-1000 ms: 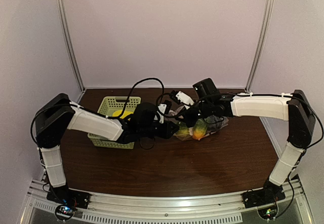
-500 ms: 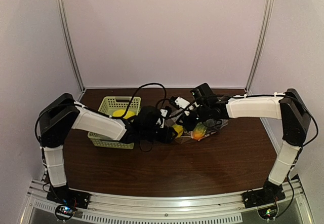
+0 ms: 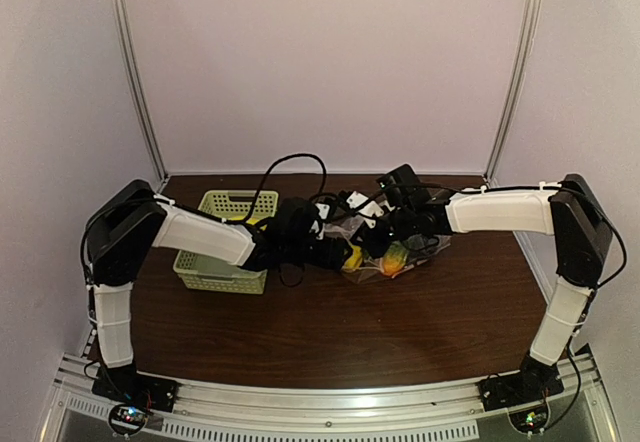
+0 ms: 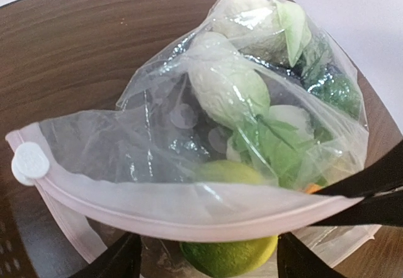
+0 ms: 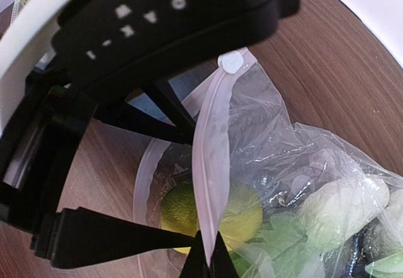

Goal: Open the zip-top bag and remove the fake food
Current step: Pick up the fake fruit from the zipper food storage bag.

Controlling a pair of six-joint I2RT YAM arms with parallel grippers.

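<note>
The zip-top bag lies on the table's middle with its mouth pulled open toward the left. My right gripper is shut on the bag's upper zip strip, lifting it. My left gripper is open at the mouth, one finger on each side of a yellow-green fruit that lies under the raised strip. The fruit sits close to the right finger, with a gap on the left. Inside the bag I see more fake food: whitish lumps, green leafy pieces and an orange bit.
A pale green lattice basket stands on the brown table just left of my left wrist. Black cables loop above both wrists. The enclosure's back wall and metal posts close off the far side.
My left gripper has opened wide and pushed right, into the bag's mouth around the yellow-green fruit. The right gripper shifted slightly left, still pinching the zip strip.
</note>
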